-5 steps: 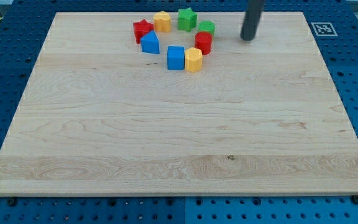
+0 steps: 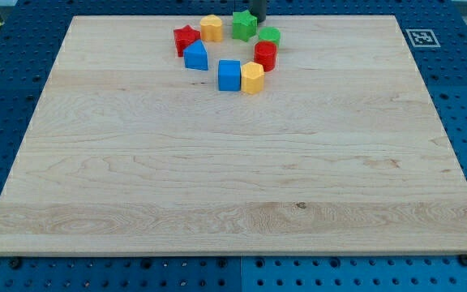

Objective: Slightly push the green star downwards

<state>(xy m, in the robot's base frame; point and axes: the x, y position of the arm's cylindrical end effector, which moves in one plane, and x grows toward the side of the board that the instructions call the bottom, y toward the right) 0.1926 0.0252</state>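
The green star (image 2: 244, 24) sits near the board's top edge, in a ring of blocks. My tip (image 2: 259, 19) is at the view's top, just right of and slightly behind the green star, close to it; only the rod's lower end shows. A green round block (image 2: 270, 36) lies just below-right of the star. A yellow block (image 2: 211, 27) lies to the star's left, with a red star (image 2: 186, 38) further left.
A red cylinder (image 2: 265, 55), a yellow block (image 2: 252, 78), a blue cube (image 2: 229, 75) and a blue block (image 2: 195, 56) complete the ring. The wooden board (image 2: 233, 178) has a marker tag (image 2: 419, 37) beyond its top right corner.
My tip has moved left and toward the view's top, from right of the green round block to just beside the green star. The blocks have not moved.
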